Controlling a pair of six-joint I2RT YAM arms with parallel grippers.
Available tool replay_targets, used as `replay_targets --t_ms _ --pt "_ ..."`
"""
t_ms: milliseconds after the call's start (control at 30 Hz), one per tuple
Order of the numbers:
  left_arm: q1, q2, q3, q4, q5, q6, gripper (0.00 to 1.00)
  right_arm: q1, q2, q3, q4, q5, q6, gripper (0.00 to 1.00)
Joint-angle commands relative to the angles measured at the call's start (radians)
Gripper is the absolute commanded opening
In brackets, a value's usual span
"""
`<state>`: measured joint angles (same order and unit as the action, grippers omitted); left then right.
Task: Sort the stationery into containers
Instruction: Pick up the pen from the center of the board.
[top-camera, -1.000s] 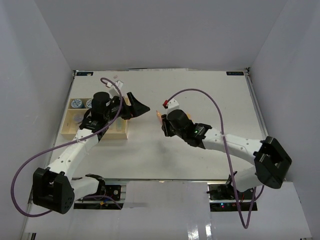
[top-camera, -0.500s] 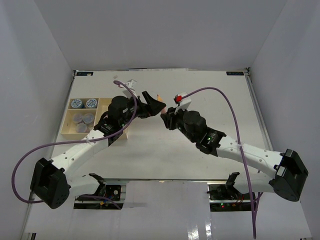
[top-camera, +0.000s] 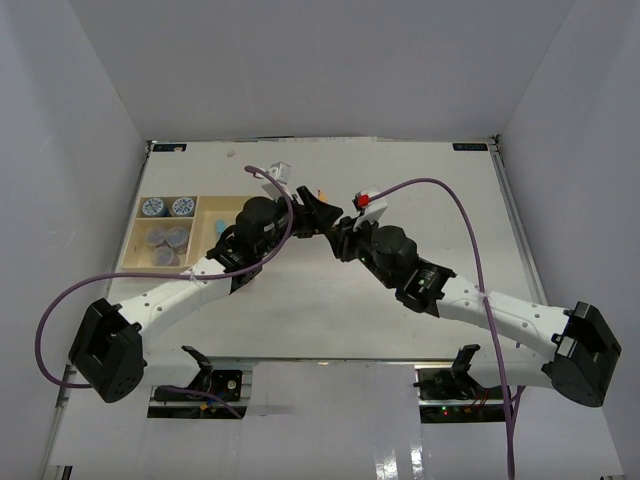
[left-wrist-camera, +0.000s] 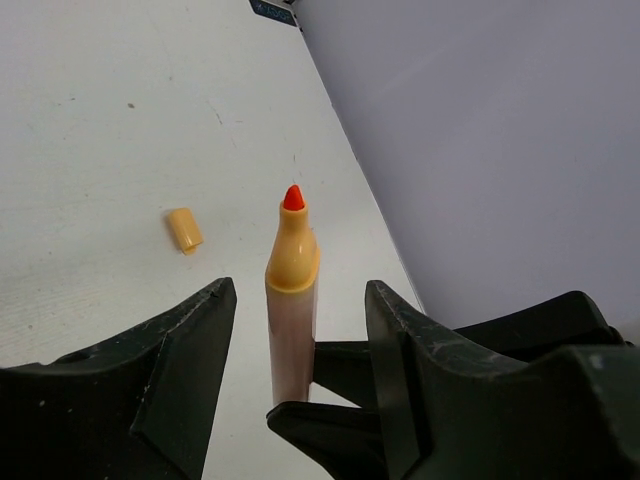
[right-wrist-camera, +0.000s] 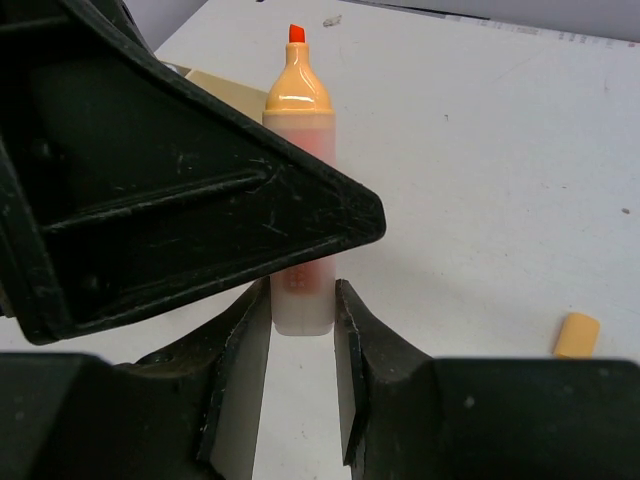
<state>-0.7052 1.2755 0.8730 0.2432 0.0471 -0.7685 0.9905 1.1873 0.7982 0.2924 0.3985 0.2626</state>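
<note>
Right wrist view: right claw clamps the upright pen by its base, left claw gaping either side.

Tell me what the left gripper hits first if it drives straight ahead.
Probably the orange highlighter, upright between the left gripper's open jaws and clamped by the right gripper; depth is unclear.

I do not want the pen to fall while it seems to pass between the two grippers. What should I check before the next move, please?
1. The right gripper clamps the orange highlighter: ok.
2. The left gripper is open around it: ok.
3. Its fingers touch the highlighter: not ok, there are gaps on both sides.
4. The cap is fitted: not ok, it lies on the table.
5. The tray has a free compartment: cannot tell, it is partly hidden.
</note>
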Motion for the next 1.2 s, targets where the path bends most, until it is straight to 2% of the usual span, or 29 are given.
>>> replay_targets --t_ms 0,167,267,500,533,600,700,733,833,1000,1033,1100,1133,1167 --pt "-0.019 0.004 0.008 0.047 -0.026 -0.002 0.65 0.005 -0.031 -0.010 0.071 0.039 0.012 0.14" --pt "-0.031 0.010 -0.005 0.054 -0.033 -0.008 0.61 0.007 -0.043 -0.020 0.083 0.051 0.021 0.14" --pt "-0.034 0.007 -0.012 0.059 -0.032 -0.011 0.55 0.007 -0.045 -0.022 0.085 0.054 0.024 0.14" --pt "-0.036 0.001 -0.020 0.083 -0.026 -0.009 0.33 0.005 -0.045 -0.031 0.094 0.053 0.044 0.14" --pt "-0.037 0.001 -0.023 0.085 -0.023 -0.008 0.27 0.007 -0.045 -0.033 0.094 0.046 0.046 0.15" --pt "-0.036 -0.001 -0.026 0.090 -0.020 -0.006 0.23 0.007 -0.045 -0.033 0.093 0.040 0.050 0.17" --pt "-0.036 -0.008 -0.029 0.090 -0.021 0.015 0.19 0.007 -0.048 -0.036 0.076 0.037 0.050 0.25" --pt "-0.037 -0.011 -0.028 0.079 -0.027 0.032 0.18 0.005 -0.048 -0.039 0.068 0.036 0.049 0.35" --pt "-0.036 -0.025 -0.022 0.062 -0.032 0.070 0.16 0.007 -0.049 -0.045 0.031 0.036 0.053 0.52" --pt "-0.024 -0.059 -0.019 0.002 -0.082 0.196 0.15 0.002 -0.092 -0.094 -0.032 0.056 0.064 0.73" --pt "-0.008 -0.074 -0.022 -0.004 -0.079 0.213 0.14 0.002 -0.100 -0.102 -0.045 0.065 0.066 0.80" --pt "0.016 -0.090 -0.029 -0.030 -0.055 0.274 0.14 -0.003 -0.123 -0.120 -0.096 0.074 0.066 0.88" --pt "0.045 -0.106 -0.029 -0.039 -0.049 0.297 0.13 -0.010 -0.129 -0.126 -0.114 0.063 0.064 0.99" --pt "0.064 -0.114 -0.032 -0.065 -0.014 0.319 0.13 -0.035 -0.133 -0.128 -0.152 0.050 0.056 0.95"
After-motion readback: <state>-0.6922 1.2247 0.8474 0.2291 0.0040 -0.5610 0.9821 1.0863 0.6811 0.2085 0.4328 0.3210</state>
